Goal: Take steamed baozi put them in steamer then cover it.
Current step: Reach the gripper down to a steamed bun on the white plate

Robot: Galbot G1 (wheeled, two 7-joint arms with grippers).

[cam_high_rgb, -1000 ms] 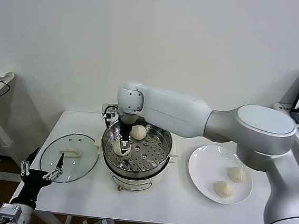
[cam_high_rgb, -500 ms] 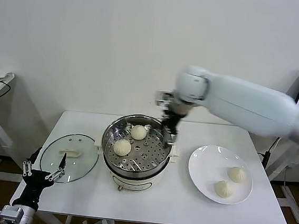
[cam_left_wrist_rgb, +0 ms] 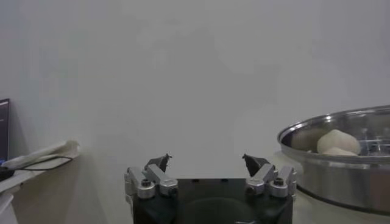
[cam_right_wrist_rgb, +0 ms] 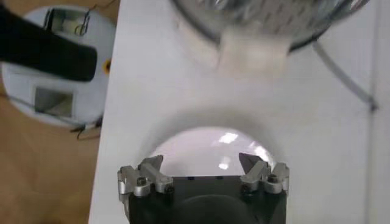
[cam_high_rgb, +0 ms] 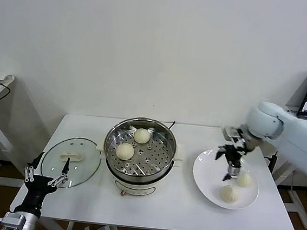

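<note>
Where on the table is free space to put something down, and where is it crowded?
Bare table runs along the near edge, in front of the steamer and the white plate. The far right corner behind the plate is bare too. Crowded: over the plate, where the open right claw hangs beside two baozi, and the left end, filled by the glass lid.

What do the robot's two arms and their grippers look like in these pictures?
The right arm has a smooth white shell with rounded joints, and thin dark cables near the wrist. The right gripper is black with silver metal links and screws, ending in dark pointed fingertips. The left gripper looks the same: a black body, silver links and black tips; its arm is barely visible.
</note>
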